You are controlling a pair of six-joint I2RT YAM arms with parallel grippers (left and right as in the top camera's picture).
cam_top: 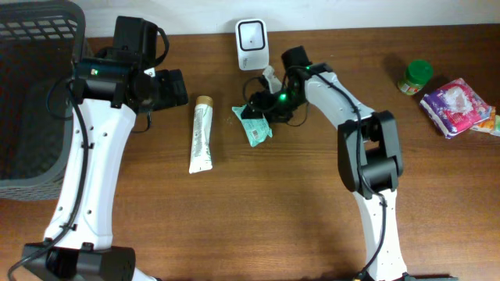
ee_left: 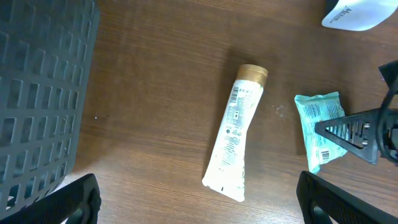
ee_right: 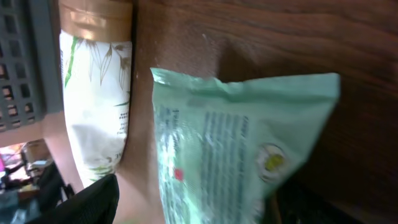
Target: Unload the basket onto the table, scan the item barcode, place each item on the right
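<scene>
Green packet [cam_top: 255,126] lies flat on the table [cam_top: 273,203], just in front of the white scanner [cam_top: 251,40], not touching it. Its barcode [ee_left: 323,152] is at the near end, facing up, not toward the scanner.

Right gripper [cam_top: 259,109] is low over the packet, jaws spread, one finger each side. The wrist view shows a gap between finger and packet, so nothing is pinched. Left gripper [cam_top: 170,87] is spread wide and empty, hanging near the basket [cam_top: 31,47] and above the tube [cam_top: 201,134], which lies just left of the packet, apart from it.

Progress, my read: the packet isn't lifted or presented to the scanner. No beep or light is visible, so I can't tell if any scan has registered.

What's left:
- close on the packet
- lift it
- turn the barcode to the scanner face

Risk: soft bag, may fold or slip in the pinch.

Jar [cam_top: 415,76] and pink pack [cam_top: 457,105] sit far right, well apart.
</scene>
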